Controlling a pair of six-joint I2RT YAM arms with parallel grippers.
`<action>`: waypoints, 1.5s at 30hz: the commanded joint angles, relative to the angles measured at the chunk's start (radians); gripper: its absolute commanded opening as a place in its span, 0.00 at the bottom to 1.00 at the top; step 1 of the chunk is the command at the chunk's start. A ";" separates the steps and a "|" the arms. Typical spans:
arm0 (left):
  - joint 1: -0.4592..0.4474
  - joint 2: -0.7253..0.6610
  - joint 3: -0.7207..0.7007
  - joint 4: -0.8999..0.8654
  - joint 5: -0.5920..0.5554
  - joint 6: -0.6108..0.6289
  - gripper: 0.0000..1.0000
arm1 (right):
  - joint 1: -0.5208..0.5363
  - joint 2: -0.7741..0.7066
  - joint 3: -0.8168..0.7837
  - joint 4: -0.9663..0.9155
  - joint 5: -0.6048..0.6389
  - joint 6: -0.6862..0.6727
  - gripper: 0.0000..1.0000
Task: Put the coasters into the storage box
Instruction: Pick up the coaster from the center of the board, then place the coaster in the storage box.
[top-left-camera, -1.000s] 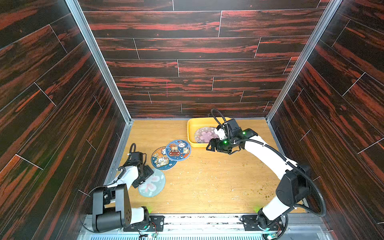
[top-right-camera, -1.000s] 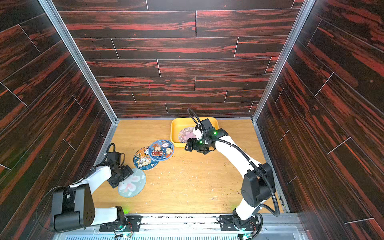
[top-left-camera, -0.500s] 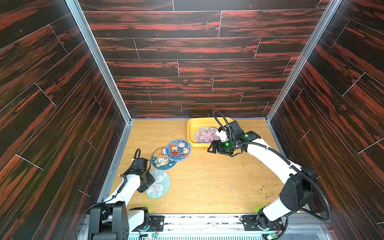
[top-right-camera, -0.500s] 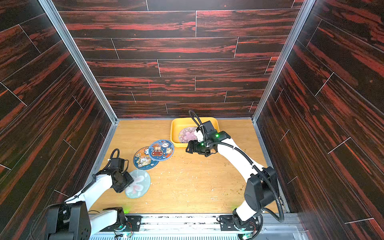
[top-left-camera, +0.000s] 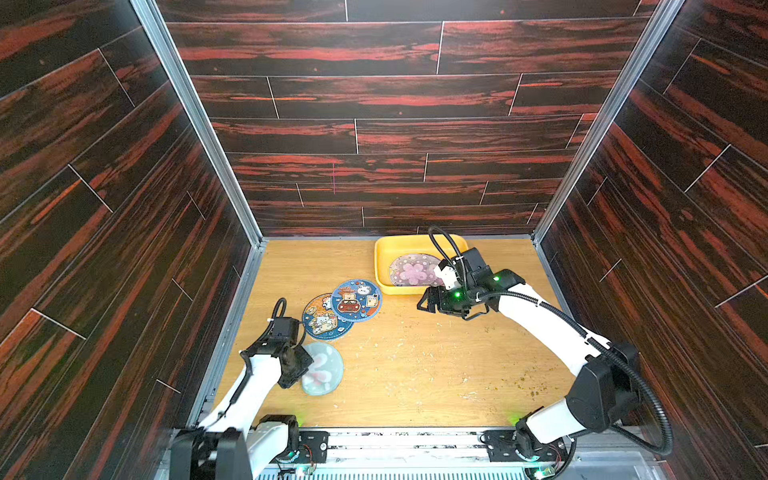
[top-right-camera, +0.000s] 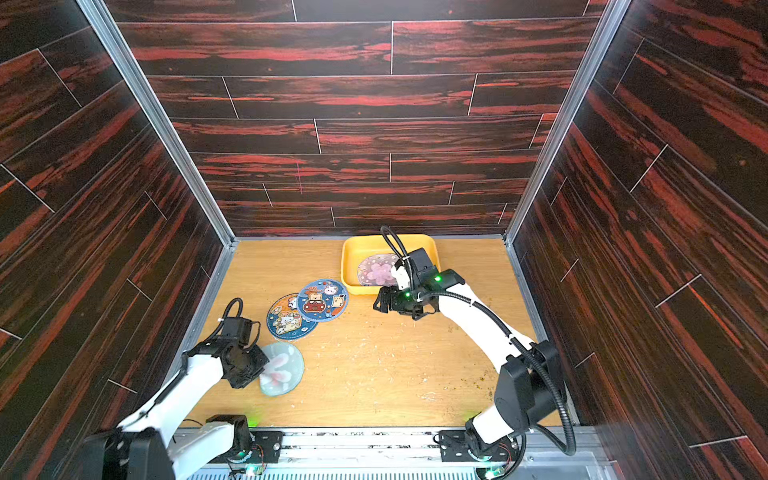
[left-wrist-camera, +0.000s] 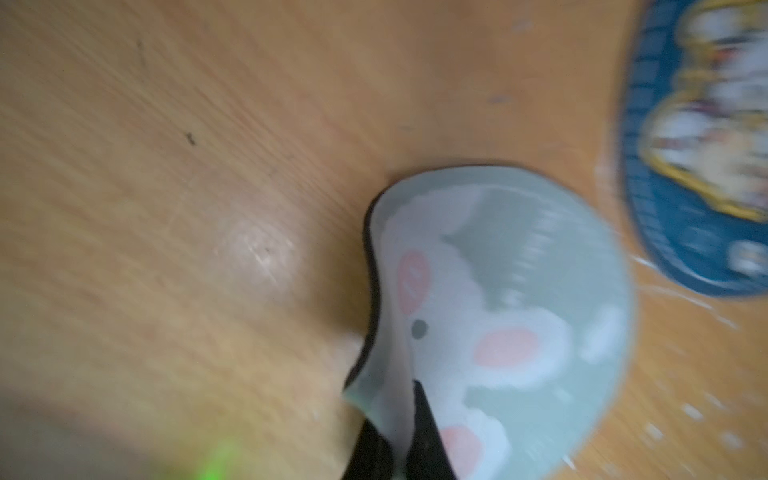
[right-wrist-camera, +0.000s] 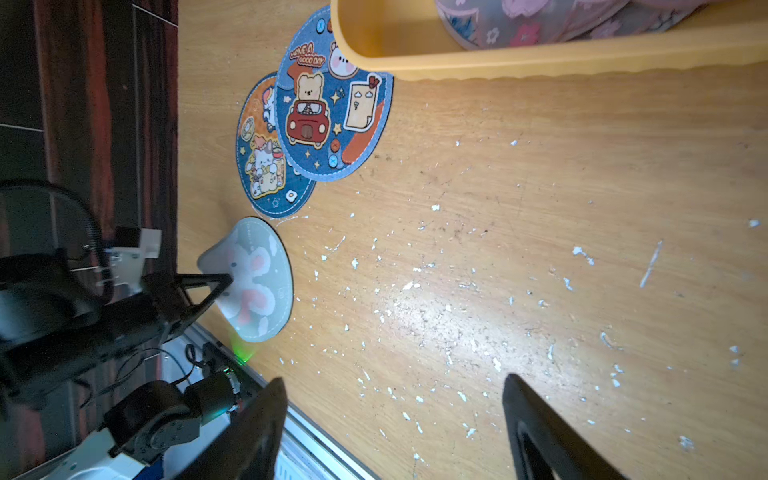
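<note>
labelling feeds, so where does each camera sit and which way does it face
Top views: high over the robot's base, looking down and forward at the table and back wall; both arms, left hand, right hand show.
Left wrist: on the left arm, looking along its fingers at the grey-green coaster they pinch.
Right wrist: on the right arm, looking past its open fingers across the table to the left arm and storage box.
Shared: both wrist views show the grey-green coaster and a blue coaster.

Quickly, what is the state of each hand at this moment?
Left hand: closed, pinching the edge of the grey-green rabbit coaster.
Right hand: open, holding nothing.
</note>
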 joint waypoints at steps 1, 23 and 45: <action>-0.040 -0.066 0.079 -0.131 -0.011 -0.030 0.00 | 0.006 -0.045 -0.033 0.019 -0.024 0.013 0.82; -0.308 0.337 0.819 -0.034 0.027 -0.022 0.00 | -0.034 -0.126 -0.208 0.114 -0.067 0.085 0.83; -0.411 1.282 1.839 0.196 0.320 0.079 0.00 | -0.131 -0.173 -0.278 0.147 -0.067 0.115 0.83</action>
